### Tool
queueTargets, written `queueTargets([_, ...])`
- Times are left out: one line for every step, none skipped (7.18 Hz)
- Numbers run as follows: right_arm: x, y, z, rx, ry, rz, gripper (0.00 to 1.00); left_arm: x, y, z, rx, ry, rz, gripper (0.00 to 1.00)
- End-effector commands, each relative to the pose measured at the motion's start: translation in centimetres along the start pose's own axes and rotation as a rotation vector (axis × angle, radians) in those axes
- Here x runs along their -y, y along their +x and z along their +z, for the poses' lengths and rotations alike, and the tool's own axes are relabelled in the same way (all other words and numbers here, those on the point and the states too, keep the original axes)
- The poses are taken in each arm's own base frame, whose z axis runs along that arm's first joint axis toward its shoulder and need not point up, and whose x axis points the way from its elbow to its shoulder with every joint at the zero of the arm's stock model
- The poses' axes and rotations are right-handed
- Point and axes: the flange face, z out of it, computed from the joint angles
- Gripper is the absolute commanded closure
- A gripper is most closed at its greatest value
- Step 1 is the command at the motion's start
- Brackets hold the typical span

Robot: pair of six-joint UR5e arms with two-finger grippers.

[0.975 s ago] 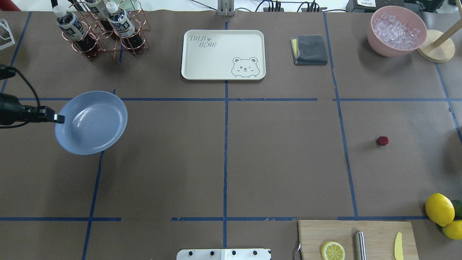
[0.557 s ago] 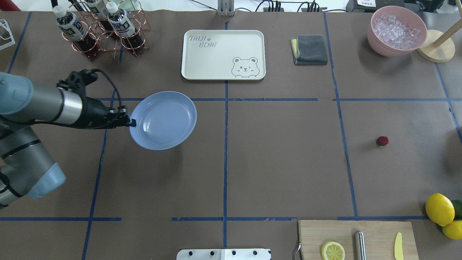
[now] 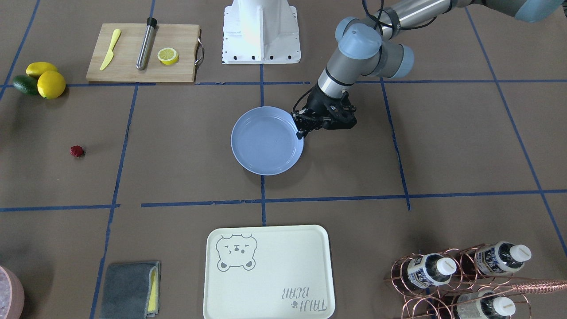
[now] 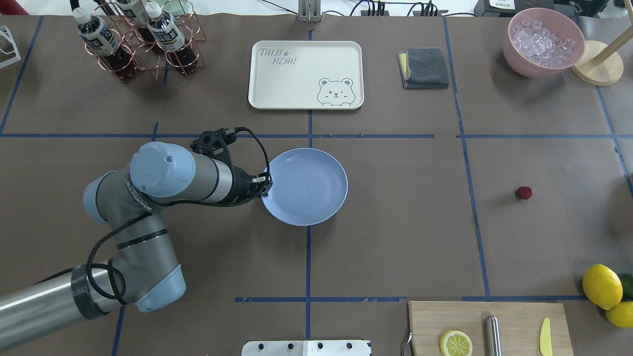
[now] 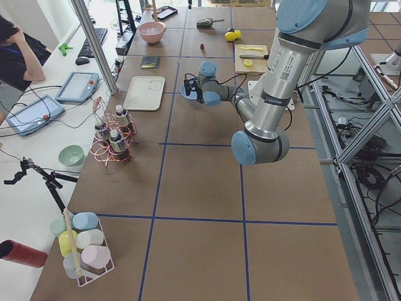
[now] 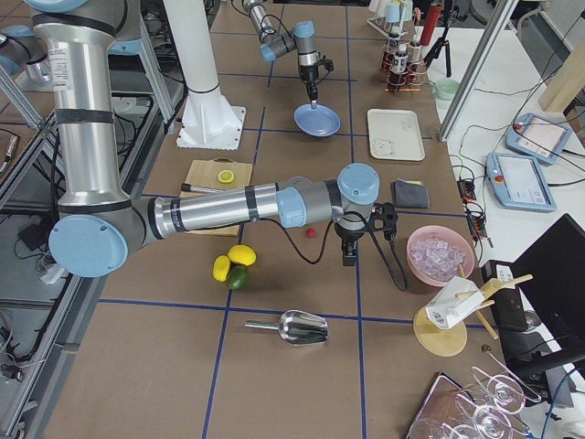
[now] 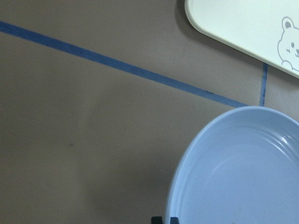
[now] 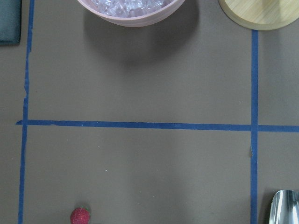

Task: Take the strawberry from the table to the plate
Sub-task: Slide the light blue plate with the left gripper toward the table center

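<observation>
The light blue plate [image 4: 309,190] is at the middle of the table [image 4: 395,237], over the centre tape line. My left gripper [image 4: 264,184] is shut on its left rim, and the fingertips [image 7: 161,219] pinch that rim in the left wrist view. I cannot tell whether the plate rests on the paper or hangs just above it. The strawberry [image 4: 523,193] lies alone far to the right, also seen as the strawberry [image 3: 77,151] and the strawberry [image 8: 80,215]. My right gripper [image 6: 348,258] hangs just beside it, seen only in the exterior right view; it is open.
A cream bear tray [image 4: 306,74] lies behind the plate. A grey cloth [image 4: 424,67], a pink bowl of ice [image 4: 543,42] and a bottle rack [image 4: 141,42] stand along the back. A cutting board [image 4: 489,329] and lemons [image 4: 602,287] are at the front right.
My left arm has carried the plate from the table's left edge rightward to the centre. The strawberry has not moved.
</observation>
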Motion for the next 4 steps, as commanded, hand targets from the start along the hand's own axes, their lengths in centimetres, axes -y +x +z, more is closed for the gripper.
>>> queueTargets([-0.8, -2.3, -0.6, 0.009, 0.01, 0.021, 0.0, -2.0, 0.4, 1.1, 0.005, 0.01, 0.005, 1.0])
queueTargets([-2.1, -4.4, -0.6, 0.015, 0.006, 0.061, 0.0, -2.0, 0.3, 1.2, 0.008, 0.01, 0.008, 1.0])
queueTargets([-2.9, -6.5, -0.2, 0.029, 0.01, 0.065, 0.0, -1.9, 0.0, 1.5, 0.015, 0.01, 0.011, 1.0])
queueTargets([-3.7, -10.5, 0.8, 0.063, 0.044, 0.109, 0.0, -1.9, -0.1, 1.5, 0.015, 0.01, 0.013, 1.0])
